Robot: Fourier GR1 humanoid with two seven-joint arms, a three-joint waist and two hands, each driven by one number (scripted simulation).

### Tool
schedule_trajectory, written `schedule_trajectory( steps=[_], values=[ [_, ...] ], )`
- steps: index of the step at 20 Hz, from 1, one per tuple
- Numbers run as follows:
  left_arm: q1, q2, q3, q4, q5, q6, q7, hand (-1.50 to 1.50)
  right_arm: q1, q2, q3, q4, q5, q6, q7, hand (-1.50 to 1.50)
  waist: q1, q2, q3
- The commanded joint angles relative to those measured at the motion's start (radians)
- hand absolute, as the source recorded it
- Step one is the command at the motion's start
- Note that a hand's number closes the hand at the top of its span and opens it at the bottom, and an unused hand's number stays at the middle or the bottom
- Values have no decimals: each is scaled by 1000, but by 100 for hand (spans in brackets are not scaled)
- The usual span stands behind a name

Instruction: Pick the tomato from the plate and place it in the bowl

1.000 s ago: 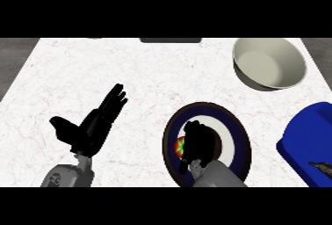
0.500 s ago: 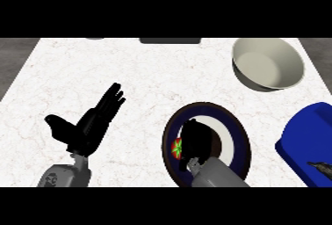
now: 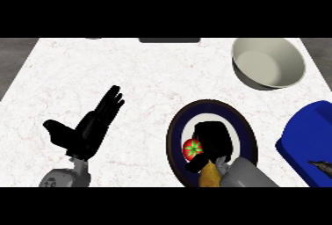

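The red tomato [image 3: 192, 148] with its green star top lies on the left part of the dark blue-rimmed plate [image 3: 241, 127]. My right hand [image 3: 215, 137] hangs over the plate's middle, just right of the tomato. Its fingers point down and its thumb [image 3: 194, 166] sits below the tomato, so the tomato lies in the gap between them. I cannot tell whether they touch it. The beige bowl [image 3: 269, 63] stands at the far right of the counter. My left hand [image 3: 88, 127] rests open at the left, fingers up.
A large blue object [image 3: 310, 136] sits right of the plate at the counter's right edge, with a small dark thing [image 3: 322, 165] on it. A dark flat item [image 3: 170, 40] lies at the counter's far edge.
My right hand has moved slightly right over the plate, uncovering more of the tomato. The left hand has hardly moved.
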Motion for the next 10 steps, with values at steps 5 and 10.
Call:
schedule_trajectory(
  steps=[5,10],
  values=[
    [-26,0,18,23,9,-19,15,0,7,-266,-120,-256,-31,66,-219,150,-6,1,0],
    [29,-18,3,18,-22,-6,-46,0,127,-378,-234,-549,-120,82,-228,150,-14,-1,0]
  ],
)
